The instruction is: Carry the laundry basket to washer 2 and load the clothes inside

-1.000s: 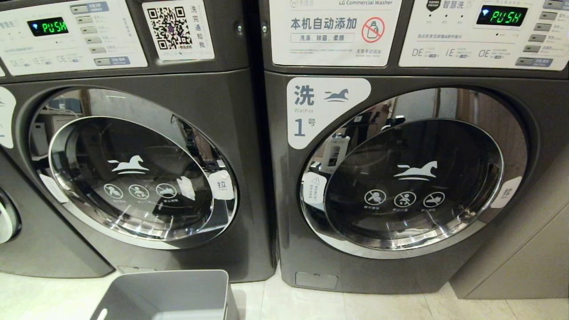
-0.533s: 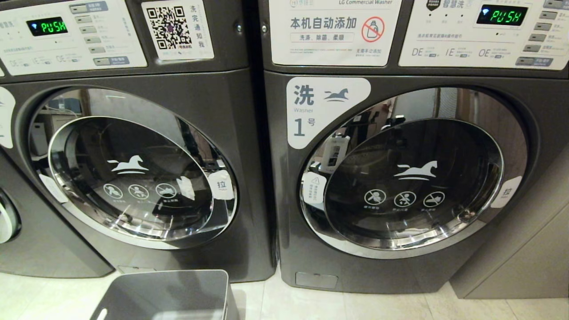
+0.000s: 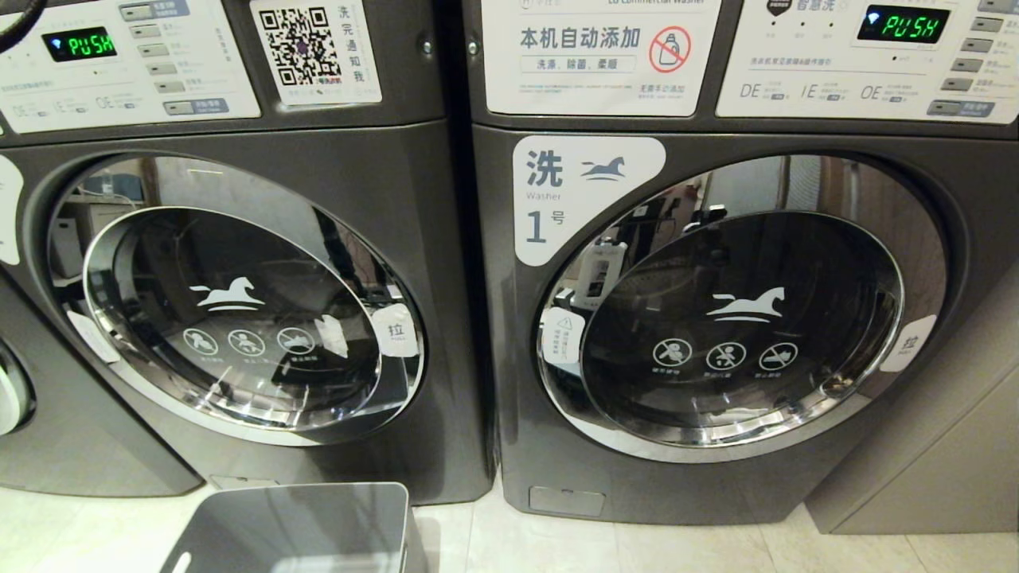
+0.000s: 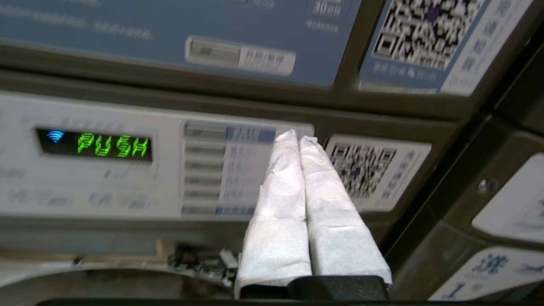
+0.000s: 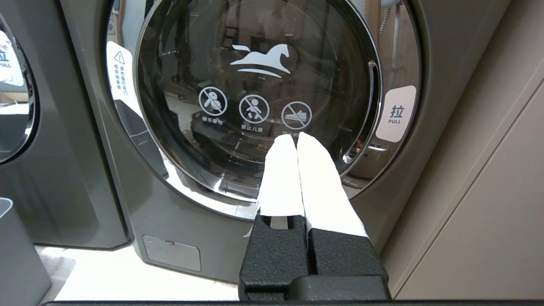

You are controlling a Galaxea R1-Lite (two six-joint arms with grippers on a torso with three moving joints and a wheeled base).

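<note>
Two dark grey front-load machines are shown side by side on the tiled floor (image 3: 557, 549). The laundry basket (image 3: 302, 529) is seen on the floor before the left machine, washer 2 (image 3: 239, 302), whose round door is closed. The left gripper (image 4: 297, 138), fingers pressed together and empty, is raised before that machine's control panel (image 4: 127, 161). The right gripper (image 5: 296, 140), likewise closed on nothing, is held before washer 1 (image 5: 255, 106).
</note>
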